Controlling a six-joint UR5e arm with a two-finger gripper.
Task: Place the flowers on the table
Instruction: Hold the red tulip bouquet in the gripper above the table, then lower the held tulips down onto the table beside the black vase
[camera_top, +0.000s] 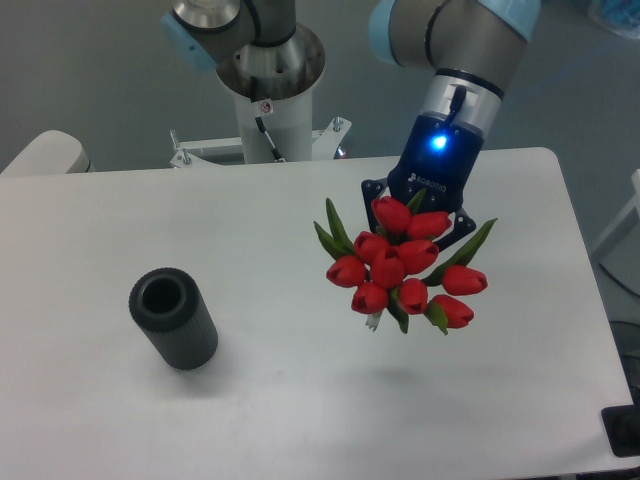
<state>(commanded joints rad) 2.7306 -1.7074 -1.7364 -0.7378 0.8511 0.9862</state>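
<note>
We are looking at what seems to be a robotics lab or test room: a plain white table (250, 400) is sitting on a grey floor (80, 70), and the arm's white mounting pedestal (270, 110) is standing bolted on a metal bracket at the table's far edge.

Hand (420, 222) holds flowers (405, 265) above table (280, 300); dark ribbed cylinder (173, 318) at left.
</note>
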